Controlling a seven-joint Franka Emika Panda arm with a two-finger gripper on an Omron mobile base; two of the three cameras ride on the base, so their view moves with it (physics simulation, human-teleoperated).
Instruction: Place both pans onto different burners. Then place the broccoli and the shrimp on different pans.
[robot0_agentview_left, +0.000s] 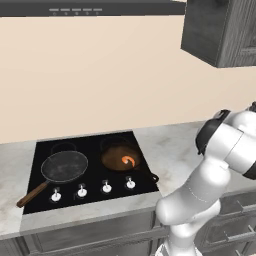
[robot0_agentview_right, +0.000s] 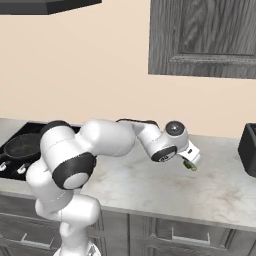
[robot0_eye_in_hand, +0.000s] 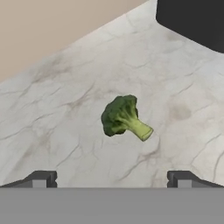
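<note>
The dark grey pan (robot0_agentview_left: 64, 166) with its long wooden handle (robot0_agentview_left: 32, 194) sits on the left of the black cooktop (robot0_agentview_left: 92, 175). On the right burner rests the brown pan (robot0_agentview_left: 119, 156), and the orange shrimp (robot0_agentview_left: 128, 160) lies inside it. Far to the right of the cooktop, the broccoli (robot0_eye_in_hand: 124, 117) lies on its side on the marble counter, stalk pointing right in the hand view. My gripper (robot0_eye_in_hand: 111, 180) hovers above it, open, with nothing between its fingertips (robot0_eye_in_hand: 41, 178). A bit of the broccoli (robot0_agentview_right: 190, 166) peeks out under the hand in the right base view.
A black boxy appliance (robot0_agentview_right: 248, 142) stands on the counter right of the broccoli, also at the hand view's top right (robot0_eye_in_hand: 192, 22). A dark wall cabinet (robot0_agentview_right: 205, 37) hangs above. White knobs (robot0_agentview_left: 94, 189) line the cooktop's front edge.
</note>
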